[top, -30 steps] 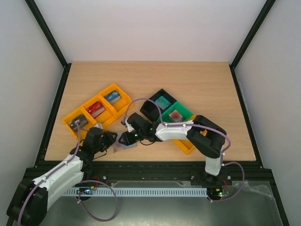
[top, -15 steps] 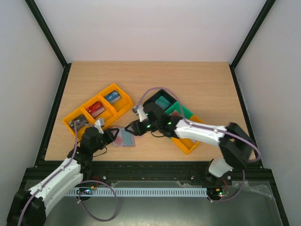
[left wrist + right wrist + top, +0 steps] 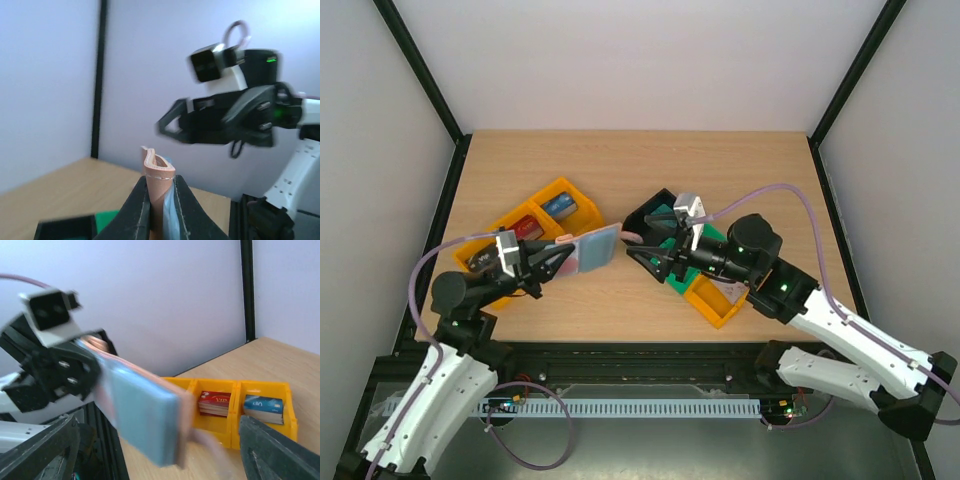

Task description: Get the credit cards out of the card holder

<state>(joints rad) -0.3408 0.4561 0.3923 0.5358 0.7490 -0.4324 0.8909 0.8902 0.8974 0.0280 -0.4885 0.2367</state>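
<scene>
left gripper point(image 3: 558, 258): clenched on one edge of the small flat brownish-pink folding card holder point(image 3: 595, 248), pale blue-grey inside; its far end sticks out beyond the fingertips | right gripper point(image 3: 648, 258): jaws spread wide, grasping nothing; holder just ahead of them, not touching

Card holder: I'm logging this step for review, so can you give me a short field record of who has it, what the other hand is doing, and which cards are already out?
card holder: held up in the air, pale blue face toward the right hand
left hand: shut on the holder's edge
right hand: open, facing the holder, not gripping it
orange bin: red cards and blue cards in neighbouring compartments
cards inside holder: cannot tell
</scene>
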